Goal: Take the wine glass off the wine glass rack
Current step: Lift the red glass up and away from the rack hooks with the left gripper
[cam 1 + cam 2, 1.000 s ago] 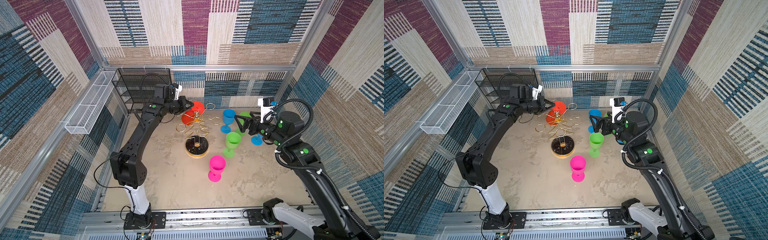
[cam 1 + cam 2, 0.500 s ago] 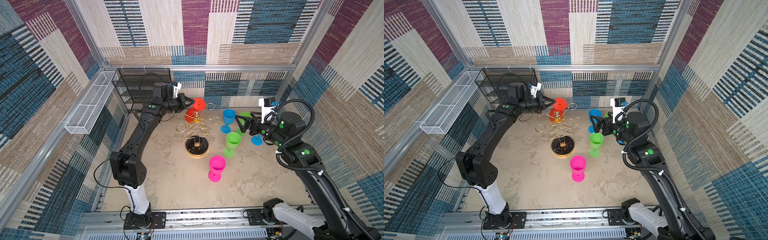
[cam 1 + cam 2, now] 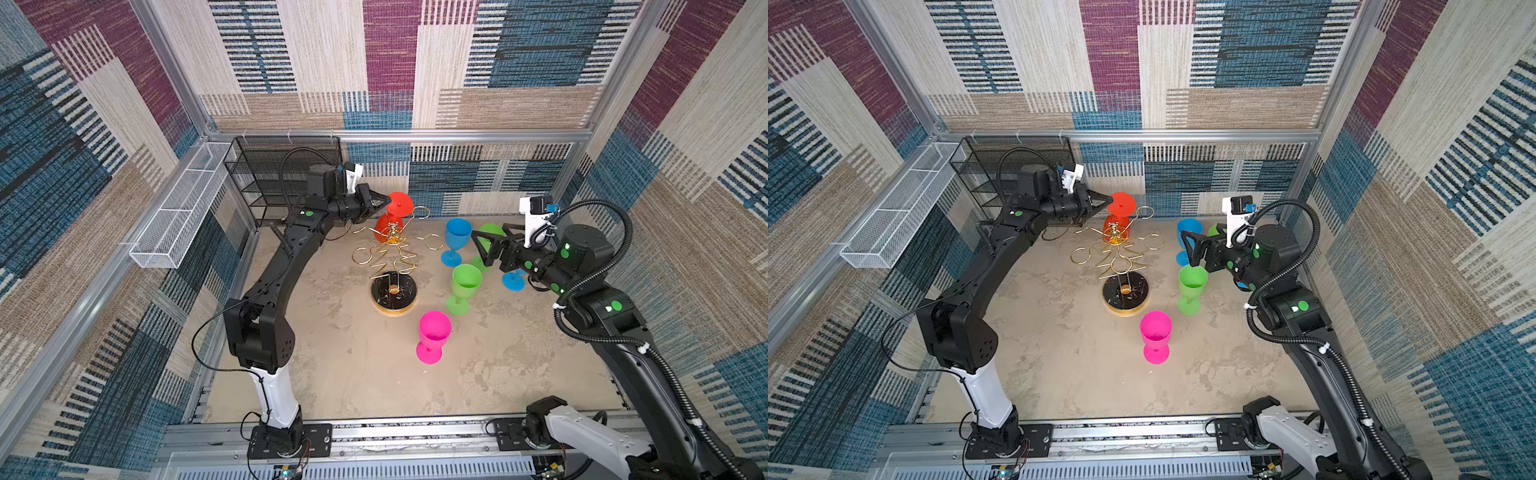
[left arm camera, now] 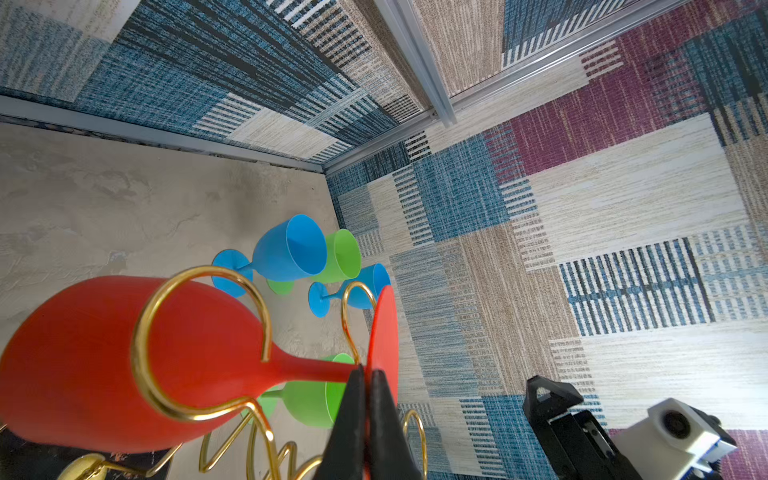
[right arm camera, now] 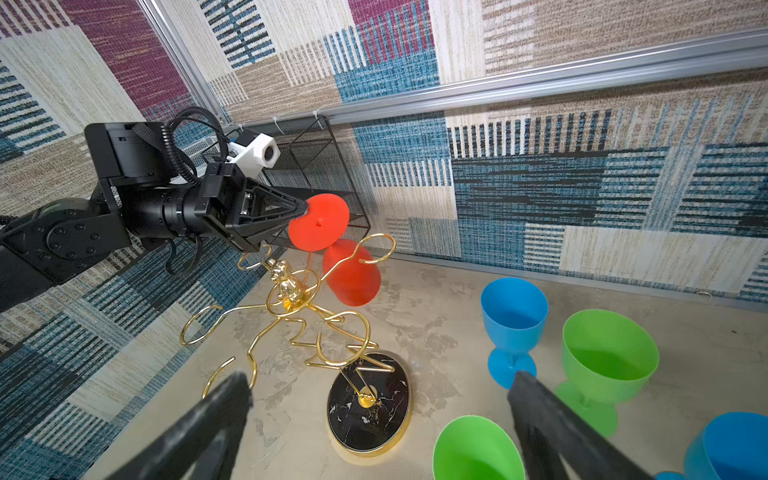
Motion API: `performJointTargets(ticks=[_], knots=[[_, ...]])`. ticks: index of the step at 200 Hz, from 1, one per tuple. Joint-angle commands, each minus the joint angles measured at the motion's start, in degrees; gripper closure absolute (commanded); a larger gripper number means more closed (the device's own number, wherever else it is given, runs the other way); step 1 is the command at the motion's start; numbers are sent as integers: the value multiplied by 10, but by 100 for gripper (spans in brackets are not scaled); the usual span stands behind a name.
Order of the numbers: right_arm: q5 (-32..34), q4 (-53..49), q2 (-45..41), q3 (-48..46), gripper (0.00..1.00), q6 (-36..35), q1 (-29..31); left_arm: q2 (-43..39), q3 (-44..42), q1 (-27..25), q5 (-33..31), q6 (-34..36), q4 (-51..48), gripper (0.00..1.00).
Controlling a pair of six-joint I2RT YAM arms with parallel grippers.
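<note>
A red wine glass (image 3: 384, 229) (image 3: 1121, 204) (image 4: 83, 353) (image 5: 351, 274) hangs foot up and bowl down among the upper arms of the wine glass rack (image 3: 394, 296) (image 3: 1126, 297) (image 5: 368, 403), a gold wire stand on a round black base. In the left wrist view a gold ring (image 4: 141, 345) crosses in front of the bowl. My left gripper (image 3: 386, 201) (image 3: 1106, 202) (image 4: 368, 370) (image 5: 303, 210) is shut on the rim of the glass's flat foot. My right gripper (image 3: 480, 249) (image 3: 1188, 251) (image 5: 378, 378) stands wide open right of the rack, holding nothing.
Upright on the floor right of the rack stand a blue glass (image 3: 458, 235), a green glass (image 3: 467, 282) and a pink glass (image 3: 434, 330); more blue and green glasses sit under my right arm. A black mesh shelf (image 3: 270, 174) and white mesh basket (image 3: 183, 208) are back left.
My left gripper has lifted the red glass's foot a little, up and toward the back wall, and the glass has tilted with it. The right arm has barely moved.
</note>
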Motion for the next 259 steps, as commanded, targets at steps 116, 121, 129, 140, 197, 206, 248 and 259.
performJointTargets(ticks=[116,121,129,140,197,206,248,259], knots=[[15,-2,-6,2,1,-5,0,28,4,9,-21,-61,116,100],[16,-2,-6,2,1,-5,0,28,4,10,-23,-63,120,100],[17,-2,-6,1,1,-5,1,29,4,12,-25,-66,125,100],[17,-1,-6,1,1,-5,1,29,4,16,-29,-68,130,100],[17,-2,-5,3,1,-7,0,22,-6,47,-33,-80,149,100],[19,-2,-4,3,1,-8,1,18,-12,53,-32,-84,156,100],[18,2,-1,5,1,-9,0,5,-27,71,-30,-86,166,100],[18,3,2,6,1,-9,0,2,-33,74,-29,-90,173,100]])
